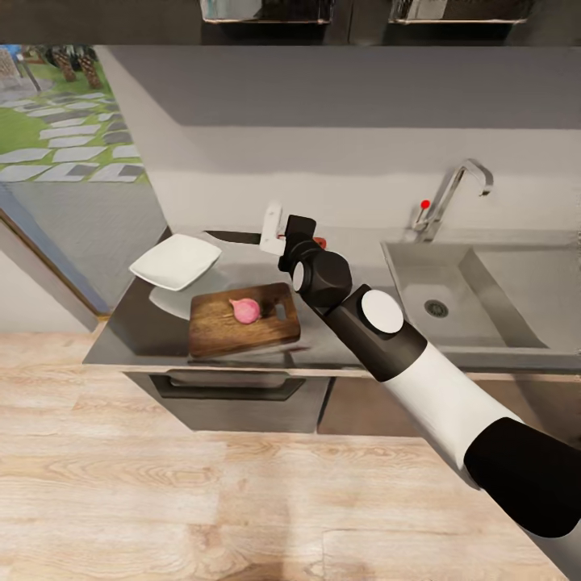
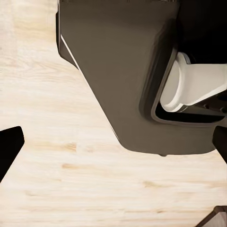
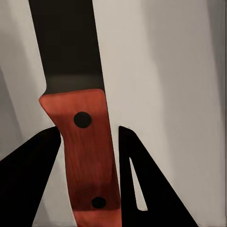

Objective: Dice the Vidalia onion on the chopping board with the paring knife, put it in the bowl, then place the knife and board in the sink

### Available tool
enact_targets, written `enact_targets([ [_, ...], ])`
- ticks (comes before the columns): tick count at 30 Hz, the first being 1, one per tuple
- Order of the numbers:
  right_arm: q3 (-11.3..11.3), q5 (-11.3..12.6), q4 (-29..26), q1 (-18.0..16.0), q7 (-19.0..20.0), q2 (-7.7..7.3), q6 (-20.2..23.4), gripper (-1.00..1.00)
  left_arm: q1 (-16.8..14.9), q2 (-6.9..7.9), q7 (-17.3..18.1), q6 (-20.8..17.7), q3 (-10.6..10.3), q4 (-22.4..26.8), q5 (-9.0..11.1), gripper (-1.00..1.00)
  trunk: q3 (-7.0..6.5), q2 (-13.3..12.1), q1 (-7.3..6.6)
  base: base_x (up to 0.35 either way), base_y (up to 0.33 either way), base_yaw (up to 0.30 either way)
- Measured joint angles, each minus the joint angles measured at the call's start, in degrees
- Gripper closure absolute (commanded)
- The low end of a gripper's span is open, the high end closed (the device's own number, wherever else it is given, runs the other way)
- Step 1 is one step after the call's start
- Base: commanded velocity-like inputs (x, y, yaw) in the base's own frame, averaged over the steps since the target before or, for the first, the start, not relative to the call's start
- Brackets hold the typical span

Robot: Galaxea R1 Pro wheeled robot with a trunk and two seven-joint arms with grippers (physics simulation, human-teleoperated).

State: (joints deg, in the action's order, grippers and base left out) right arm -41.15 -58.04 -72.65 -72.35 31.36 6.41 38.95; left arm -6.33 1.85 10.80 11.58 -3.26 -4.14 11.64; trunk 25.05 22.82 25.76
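The right tool (image 3: 90,142) is clamped on the red-brown handle of the knife (image 3: 85,142), held above the far part of the bench (image 1: 355,242), its dark blade pointing left toward the bowl (image 1: 176,261). The onion (image 1: 245,310) rests on the board (image 1: 242,321), which lies near the front edge, just right of the bowl. The sink (image 1: 484,298) sits at the right. The left tool (image 2: 113,146) hangs over the wooden floor (image 2: 56,189), its fingers apart.

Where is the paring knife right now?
In the head view the paring knife is in the right gripper, above the countertop behind the chopping board, blade pointing toward the bowl.
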Motion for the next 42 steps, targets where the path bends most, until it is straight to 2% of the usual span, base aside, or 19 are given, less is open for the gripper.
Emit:
enact_targets([
  [9, -0.1, 0.0, 0.1, 0.0, 0.0, -0.01, 0.0, 1.0, 0.0, 0.0, 0.0, 0.0, 0.0, 0.0, 0.0, -1.0, -0.75, 0.0, 0.0, -0.144, 0.228, -0.13],
  [18, -0.1, 0.0, 0.3, 0.1, 0.0, -0.06, 0.0, 1.0, 0.0, -0.03, 0.0, 0.0, -0.1, -0.1, -0.3, -1.0, -1.49, 0.0, -0.02, 0.024, 0.282, -0.139],
  [27, -0.1, 0.0, 1.0, 0.1, 0.2, -0.07, 0.0, 1.0, 0.0, -0.06, 0.0, 0.0, -0.1, -0.1, -0.6, -1.0, -2.0, 0.0, -0.01, 0.021, 0.042, -0.082],
  [29, -0.5, 0.0, 2.2, 0.1, 0.1, -0.06, 0.1, 1.0, 0.0, -0.07, 0.0, 0.0, -0.1, -0.1, -0.6, -1.0, -2.02, 0.0, -0.01, 0.001, 0.001, -0.006],
  [31, -2.4, 0.0, 4.2, 0.5, -0.2, -0.01, 0.1, 1.0, 0.0, -0.06, 0.0, 0.0, -0.1, -0.1, -0.6, -1.0, -2.02, 0.0, -0.01, 0.0, 0.0, -0.002],
  [34, -5.9, -0.4, 6.8, 1.0, -2.4, 0.2, 0.6, 1.0, 0.0, -0.05, 0.0, 0.0, -0.1, -0.1, -0.6, -1.0, -2.02, 0.0, -0.01, 0.0, 0.0, 0.0],
  [36, -8.9, -0.5, 8.3, 1.2, -7.2, 0.27, 1.4, 1.0, 0.0, -0.06, 0.0, 0.0, -0.1, -0.1, -0.6, -1.0, -2.02, 0.0, -0.01, 0.0, 0.0, 0.0],
  [39, -10.4, -0.2, 9.0, 2.1, -14.8, 0.56, 1.7, 1.0, 0.0, -0.07, 0.0, 0.0, -0.1, -0.1, -0.6, -1.0, -2.02, 0.0, -0.01, 0.0, 0.0, 0.0],
  [42, -10.7, -0.1, 9.2, 2.7, -19.0, 0.74, 1.8, 1.0, 0.0, -0.08, 0.0, 0.0, -0.1, -0.1, -0.6, -1.0, -2.02, 0.0, -0.01, 0.0, 0.0, 0.0],
])
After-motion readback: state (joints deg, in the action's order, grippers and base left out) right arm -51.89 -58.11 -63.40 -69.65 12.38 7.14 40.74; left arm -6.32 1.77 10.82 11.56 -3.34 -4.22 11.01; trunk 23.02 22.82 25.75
